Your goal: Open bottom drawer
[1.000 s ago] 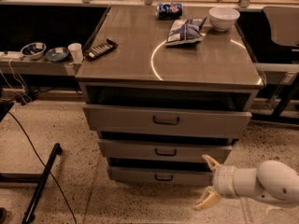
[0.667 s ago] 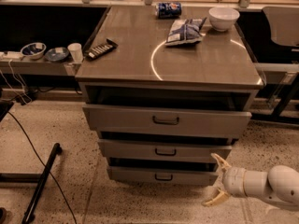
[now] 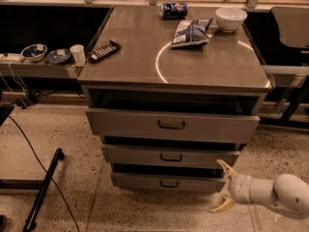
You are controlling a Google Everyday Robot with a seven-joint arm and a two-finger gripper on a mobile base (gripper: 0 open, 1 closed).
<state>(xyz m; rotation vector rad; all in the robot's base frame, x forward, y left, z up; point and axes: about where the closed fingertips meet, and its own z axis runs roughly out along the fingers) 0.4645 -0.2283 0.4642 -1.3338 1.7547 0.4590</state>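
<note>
The bottom drawer point(image 3: 166, 181) is the lowest, shallowest grey front of the cabinet, with a small dark loop handle point(image 3: 169, 183) at its centre. It stands pulled out slightly, with a dark gap above it. My gripper point(image 3: 222, 186) is at the lower right, just right of the drawer's right end, close to the floor. Its two pale fingers are spread apart and hold nothing. The white arm point(image 3: 280, 195) runs off to the right edge.
The middle drawer point(image 3: 170, 155) and top drawer point(image 3: 171, 124) also stand slightly out. On the cabinet top lie a wrapped snack bar, chip bag point(image 3: 191, 32), can point(image 3: 174, 9) and white bowl point(image 3: 231, 18). A black stand leg point(image 3: 42, 190) lies on the floor at left.
My gripper has moved right and a little down, away from the bottom drawer's right end. The drawers have not moved.
</note>
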